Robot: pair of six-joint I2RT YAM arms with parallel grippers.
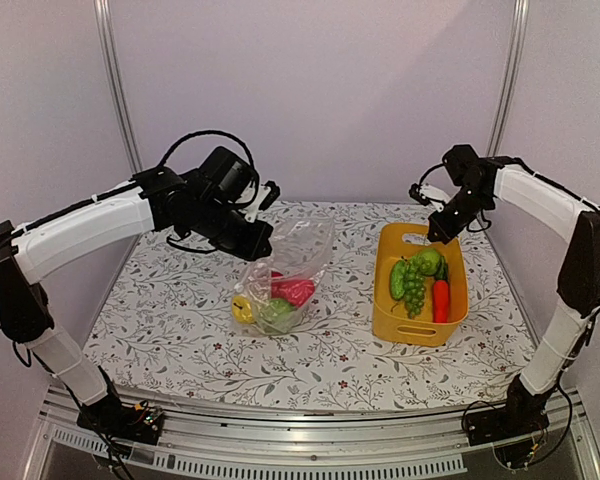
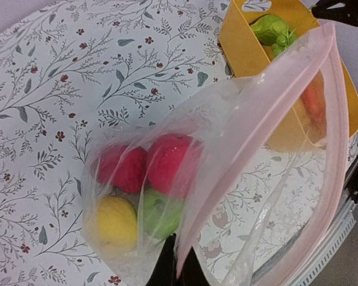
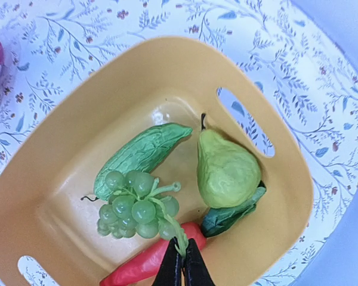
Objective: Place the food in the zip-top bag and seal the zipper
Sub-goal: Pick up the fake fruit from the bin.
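My left gripper (image 1: pixel 263 240) (image 2: pixel 178 262) is shut on the mouth edge of the clear zip-top bag (image 1: pixel 298 250) (image 2: pixel 256 119) and holds it up open. Its pinkish zipper strip (image 2: pixel 268 101) runs along the mouth. Inside lie two red pieces (image 2: pixel 170 161), a yellow one (image 2: pixel 114 220) and a green one (image 2: pixel 161 211). My right gripper (image 1: pixel 442 232) (image 3: pixel 183 253) is shut on the stem of the green grape bunch (image 3: pixel 134 205) over the yellow basket (image 1: pixel 420 330). The cucumber (image 3: pixel 140 152), pear (image 3: pixel 227 170) and carrot (image 3: pixel 137 268) lie in the basket.
The basket (image 3: pixel 77 107) stands right of the bag on the floral tablecloth (image 1: pixel 180 320). Metal frame posts (image 1: pixel 115 90) rise at the back corners. The table's front rail (image 1: pixel 310 445) runs along the near edge.
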